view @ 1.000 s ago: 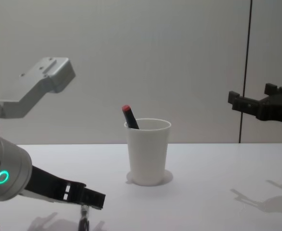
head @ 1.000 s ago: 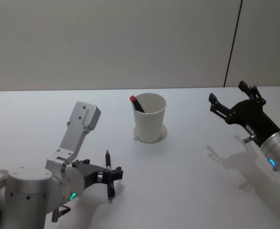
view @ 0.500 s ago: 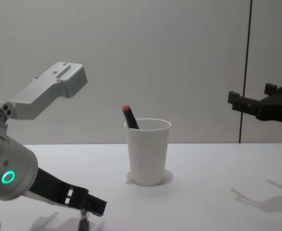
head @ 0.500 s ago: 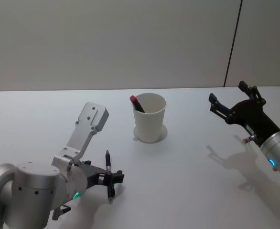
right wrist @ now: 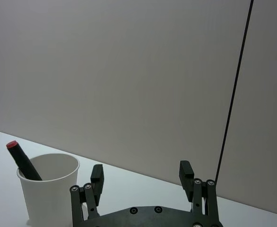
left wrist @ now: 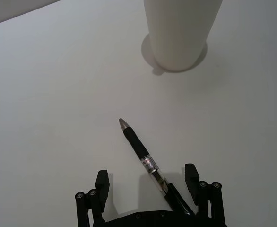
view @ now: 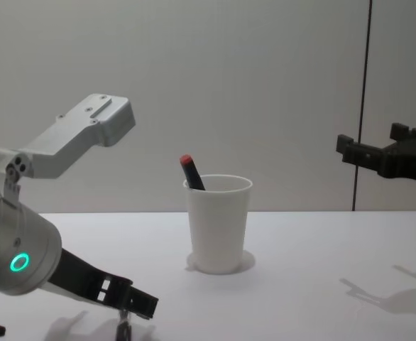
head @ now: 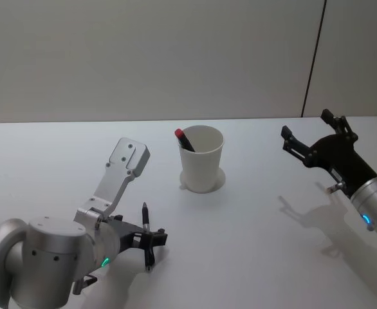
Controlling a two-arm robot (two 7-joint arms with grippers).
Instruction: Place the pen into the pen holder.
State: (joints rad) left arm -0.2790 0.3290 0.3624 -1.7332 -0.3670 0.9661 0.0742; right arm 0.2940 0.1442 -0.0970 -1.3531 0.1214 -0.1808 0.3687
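Fingers point(left wrist: 101, 182) of the left gripper point(left wrist: 145, 178) stand apart, low over the plain white tabletop point(head: 272, 257), with the slim black ballpoint pen with a clear mid-barrel point(left wrist: 143, 156) lying flat between them, nearer one finger than the other and not clamped. The pen's rear end runs under the gripper body and its metal tip points off to the left of the pen holder, a plain white tapered paper cup with a rolled rim point(head: 201, 161), which stands upright farther out on the table, well apart from the pen. A black marker with a red cap point(head: 183, 138) leans inside the cup against its rim. The right gripper point(head: 306, 123) hangs raised at the right side, away from the cup, its fingers likewise spread and empty. Step in hand, as judged: the grasp of the pen, with the approach complete and the closing not yet made. The next move calls for the fingers to close squarely across the barrel, a lift clear of the table, and a turn of the pen toward vertical above the cup's mouth, on the side free of the marker, before release.
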